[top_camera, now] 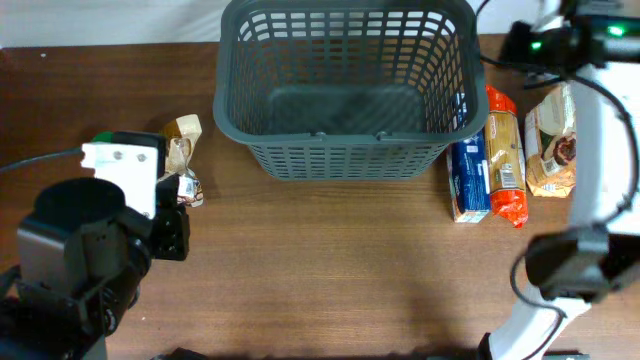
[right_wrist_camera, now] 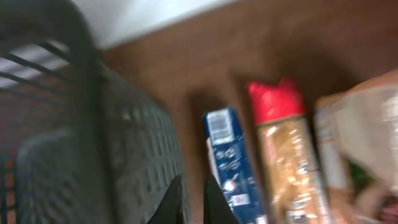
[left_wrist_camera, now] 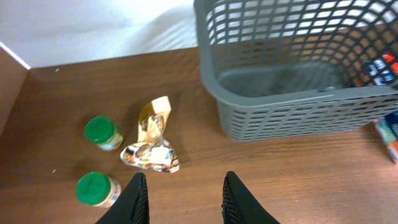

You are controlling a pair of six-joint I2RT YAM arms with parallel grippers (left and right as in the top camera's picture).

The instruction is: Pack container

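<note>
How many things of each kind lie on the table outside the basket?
Green-lidded jars: 2
Crumpled foil packet: 1, as far as I can tell
Blue box: 1
Bags: 2
Total: 6, all outside the basket

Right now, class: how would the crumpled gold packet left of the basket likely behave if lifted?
The gold packet looks crumpled and twisted, so probably floppy and light, sagging when lifted. Its shiny film may slip when gripped. Lying flat, it seems unlikely to roll.
</note>
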